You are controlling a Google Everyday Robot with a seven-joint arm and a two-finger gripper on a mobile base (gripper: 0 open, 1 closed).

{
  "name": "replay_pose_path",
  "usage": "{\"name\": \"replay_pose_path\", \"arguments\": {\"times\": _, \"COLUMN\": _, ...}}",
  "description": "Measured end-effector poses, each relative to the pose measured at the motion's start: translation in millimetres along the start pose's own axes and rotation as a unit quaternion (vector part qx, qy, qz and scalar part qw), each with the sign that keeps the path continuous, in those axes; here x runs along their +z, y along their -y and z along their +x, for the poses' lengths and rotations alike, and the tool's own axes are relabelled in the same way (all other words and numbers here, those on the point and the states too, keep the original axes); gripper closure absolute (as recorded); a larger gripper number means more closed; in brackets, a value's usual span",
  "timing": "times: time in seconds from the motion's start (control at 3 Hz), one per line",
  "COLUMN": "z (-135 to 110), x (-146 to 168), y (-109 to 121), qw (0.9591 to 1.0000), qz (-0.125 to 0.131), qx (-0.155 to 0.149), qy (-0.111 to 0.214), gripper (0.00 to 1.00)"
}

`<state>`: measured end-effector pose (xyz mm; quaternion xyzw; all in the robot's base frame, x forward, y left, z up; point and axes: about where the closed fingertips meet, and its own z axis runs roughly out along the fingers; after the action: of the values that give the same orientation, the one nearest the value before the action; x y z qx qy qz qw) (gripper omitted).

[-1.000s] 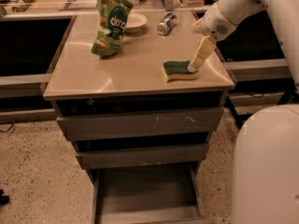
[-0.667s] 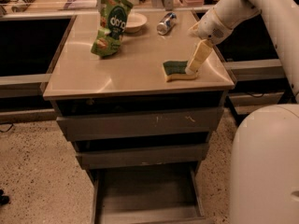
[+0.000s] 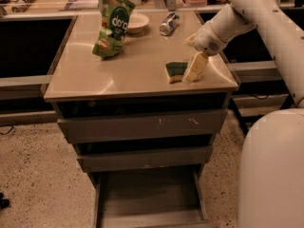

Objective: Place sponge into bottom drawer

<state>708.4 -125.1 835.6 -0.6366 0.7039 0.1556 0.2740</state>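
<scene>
At the surface's (image 3: 118, 75) right front edge, gripper (image 3: 194, 68) sits against the sponge (image 3: 176, 71) for pickup, wide open; bottom drawer (image 3: 147, 203) stands pulled out, ready

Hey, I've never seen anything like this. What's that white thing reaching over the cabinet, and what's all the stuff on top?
One camera looks down from in front of the cabinet. The white tube is a robot arm; its cream gripper sits at the right edge of a small green-and-yellow sponge lying on the tan countertop. Nothing is lifted. Further back: a green snack bag, a white bowl, a silver can on its side. Below, the lowest grey drawer stands pulled open.
</scene>
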Motion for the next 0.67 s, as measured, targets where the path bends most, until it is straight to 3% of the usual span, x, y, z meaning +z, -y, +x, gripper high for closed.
{"name": "replay_pose_path", "arguments": {"times": 0.33, "z": 6.7, "x": 8.3, "y": -1.1, "qw": 1.0000, "qz": -0.001, "qx": 0.002, "qy": -0.004, "gripper": 0.02}}
{"name": "replay_pose_path", "arguments": {"times": 0.67, "z": 12.9, "x": 14.8, "y": -3.6, "qw": 0.9999, "qz": -0.005, "qx": 0.005, "qy": -0.010, "gripper": 0.19}}
